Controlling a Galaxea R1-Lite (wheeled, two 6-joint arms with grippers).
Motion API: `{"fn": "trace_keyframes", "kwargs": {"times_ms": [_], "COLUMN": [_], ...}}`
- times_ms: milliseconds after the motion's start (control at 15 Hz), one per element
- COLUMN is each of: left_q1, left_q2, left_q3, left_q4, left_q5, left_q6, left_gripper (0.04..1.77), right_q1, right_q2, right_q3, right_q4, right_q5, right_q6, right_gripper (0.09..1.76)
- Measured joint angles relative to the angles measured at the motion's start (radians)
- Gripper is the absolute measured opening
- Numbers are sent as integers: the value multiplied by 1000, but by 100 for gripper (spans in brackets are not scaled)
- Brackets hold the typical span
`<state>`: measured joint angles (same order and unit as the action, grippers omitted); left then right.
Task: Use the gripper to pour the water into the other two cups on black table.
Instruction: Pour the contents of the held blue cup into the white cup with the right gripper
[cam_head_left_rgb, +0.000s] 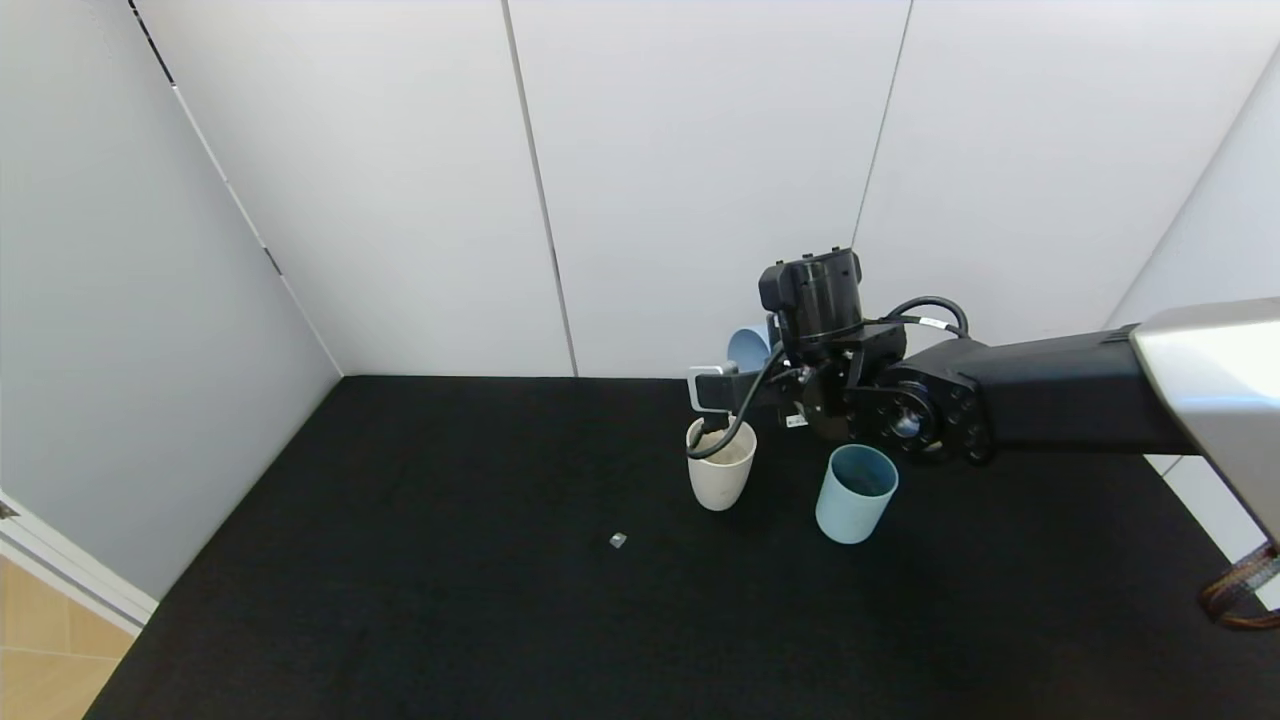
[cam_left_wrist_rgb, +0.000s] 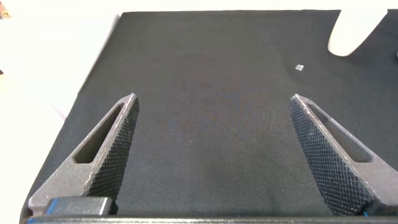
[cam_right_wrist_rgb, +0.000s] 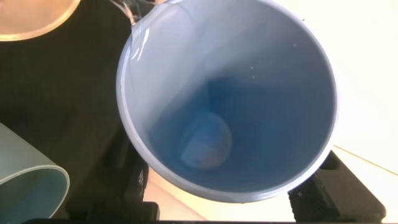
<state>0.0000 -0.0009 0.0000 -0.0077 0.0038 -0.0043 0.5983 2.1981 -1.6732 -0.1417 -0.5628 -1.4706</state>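
Fingers (cam_head_left_rgb: 712, 388) tipping blue tumbler (cam_right_wrist_rgb: 227, 99), water (cam_right_wrist_rgb: 127, 9) spilling

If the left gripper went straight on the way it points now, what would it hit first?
Probably only the black table: the open left gripper looks out over bare cloth. The cream cup and a small grey bit lie farther on and off to one side; depth is hard to judge.

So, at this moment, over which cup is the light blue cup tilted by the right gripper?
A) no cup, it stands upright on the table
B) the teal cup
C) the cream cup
C: in the right wrist view the light blue cup is tipped with water leaving its lip toward the cream cup; the head view shows the right gripper above the cream cup, with the teal cup off to the side.
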Motion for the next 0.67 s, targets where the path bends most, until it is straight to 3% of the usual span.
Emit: {"fn": "trace_keyframes", "kwargs": {"times_ms": [667], "left_q1": [0], "left_q2": [0], "left_q3": [0], "left_q4": [0], "left_q5": [0], "left_q6": [0], "left_gripper": [172], "right_q1": [-6], "right_q2": [-4], "right_q3": [2], "right_q4": [-4], "right_q5": [25], "right_q6": [71], "right_gripper": [125]}}
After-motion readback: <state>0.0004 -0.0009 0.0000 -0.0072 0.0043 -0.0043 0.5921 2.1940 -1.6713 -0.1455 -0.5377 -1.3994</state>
